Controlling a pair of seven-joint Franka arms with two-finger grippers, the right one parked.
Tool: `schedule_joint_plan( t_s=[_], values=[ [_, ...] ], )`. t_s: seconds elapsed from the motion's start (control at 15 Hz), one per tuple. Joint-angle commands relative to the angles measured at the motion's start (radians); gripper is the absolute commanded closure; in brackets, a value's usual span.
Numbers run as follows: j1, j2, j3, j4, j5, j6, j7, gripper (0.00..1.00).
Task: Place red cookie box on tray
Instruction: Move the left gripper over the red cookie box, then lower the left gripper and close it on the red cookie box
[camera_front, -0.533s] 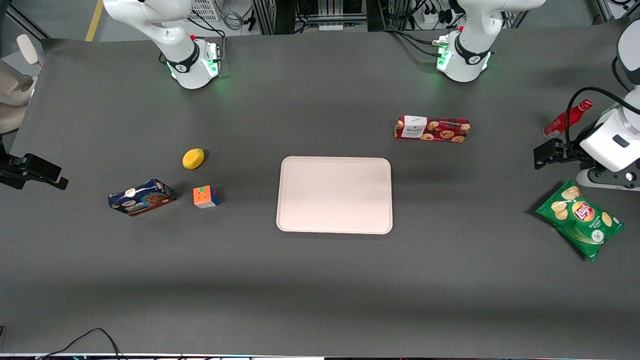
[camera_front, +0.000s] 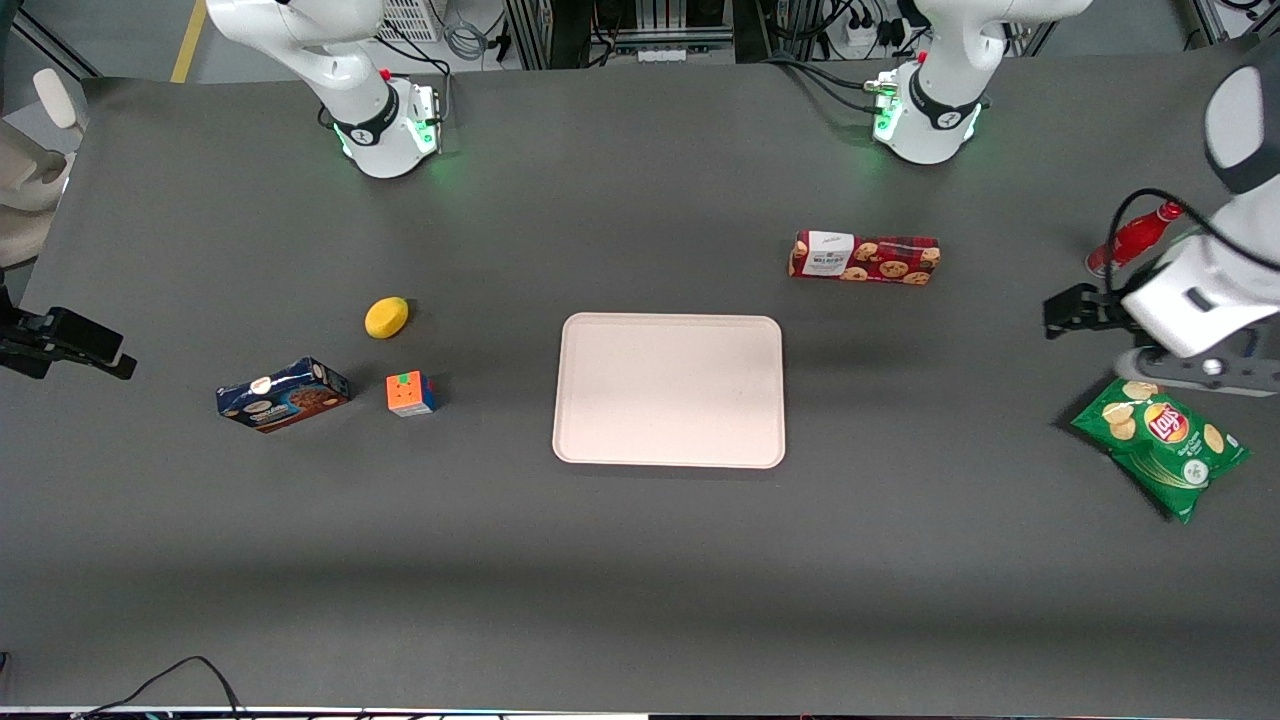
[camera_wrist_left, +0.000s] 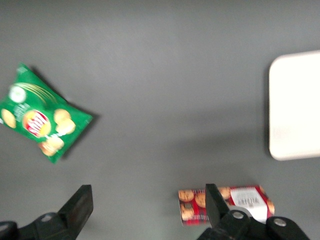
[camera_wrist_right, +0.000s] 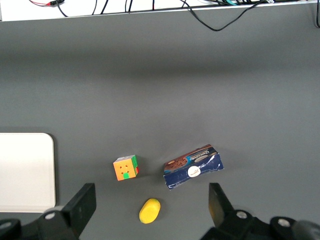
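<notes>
The red cookie box (camera_front: 865, 258) lies flat on the dark table, farther from the front camera than the tray (camera_front: 668, 390) and apart from it. The tray is pale pink-beige and holds nothing. My left gripper (camera_front: 1058, 312) hovers above the table at the working arm's end, well apart from the box. In the left wrist view the gripper (camera_wrist_left: 147, 207) is open wide and holds nothing. One of its fingers (camera_wrist_left: 216, 204) partly hides the box (camera_wrist_left: 194, 205). The tray's edge (camera_wrist_left: 295, 105) shows there too.
A green chips bag (camera_front: 1160, 440) lies nearer the front camera than the gripper, and a red bottle (camera_front: 1135, 237) lies farther off. Toward the parked arm's end lie a lemon (camera_front: 386, 317), a colour cube (camera_front: 411, 393) and a blue cookie box (camera_front: 283, 394).
My left arm has shifted a little toward the middle of the table and the red cookie box. The box and tray have not moved.
</notes>
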Motion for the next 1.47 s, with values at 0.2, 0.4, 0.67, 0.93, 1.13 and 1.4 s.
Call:
schedule_joint_plan(
  t_s=[0.2,0.4,0.67,0.93,1.13,1.4],
  values=[
    [-0.012,0.036,-0.066,-0.243,-0.003,0.001,0.157,0.00],
    [-0.009,0.016,-0.066,-0.352,-0.001,0.084,0.456,0.00],
    [-0.014,-0.140,-0.183,-0.615,0.000,0.292,0.547,0.00],
    [-0.060,-0.237,-0.318,-0.783,-0.001,0.454,0.547,0.00],
    [-0.130,-0.306,-0.353,-0.884,-0.003,0.515,0.549,0.00],
    [-0.134,-0.375,-0.425,-1.036,-0.004,0.622,0.631,0.00]
  ],
)
